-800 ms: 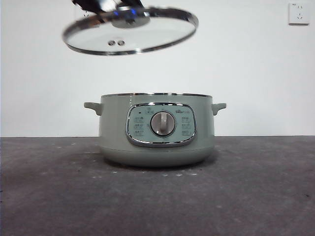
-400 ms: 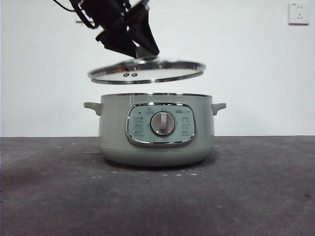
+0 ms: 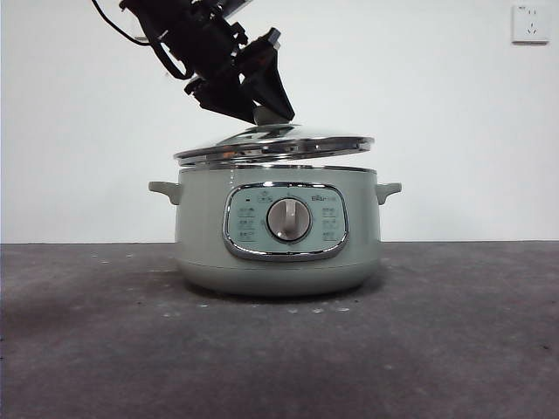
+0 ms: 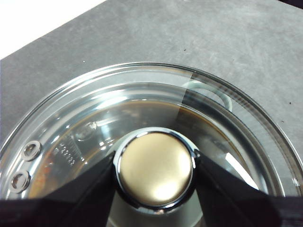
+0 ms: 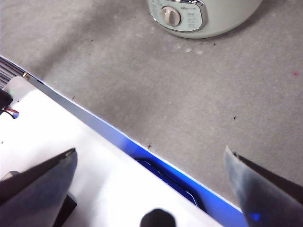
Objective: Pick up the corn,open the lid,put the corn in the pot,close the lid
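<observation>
The sage-green pot (image 3: 278,231) stands mid-table, its dial facing the front view. The glass lid (image 3: 275,145) with its chrome rim rests slightly tilted on or just above the pot's rim. My left gripper (image 3: 266,109) comes down from the upper left and is shut on the lid's knob (image 4: 155,169), a jaw on each side of it. Through the glass (image 4: 94,123) I see the pot's inside and a side handle (image 4: 208,90). The corn is hidden. My right gripper (image 5: 151,189) is open and empty, back near the table's front edge, with the pot (image 5: 199,16) far off.
A wall socket (image 3: 530,24) is on the white back wall. The dark grey tabletop (image 3: 454,340) lies around the pot. In the right wrist view a white base (image 5: 71,165) with a blue light lies below the gripper.
My left gripper has lowered the lid from high above the pot down onto its rim and shifted it slightly right. The pot has not moved.
</observation>
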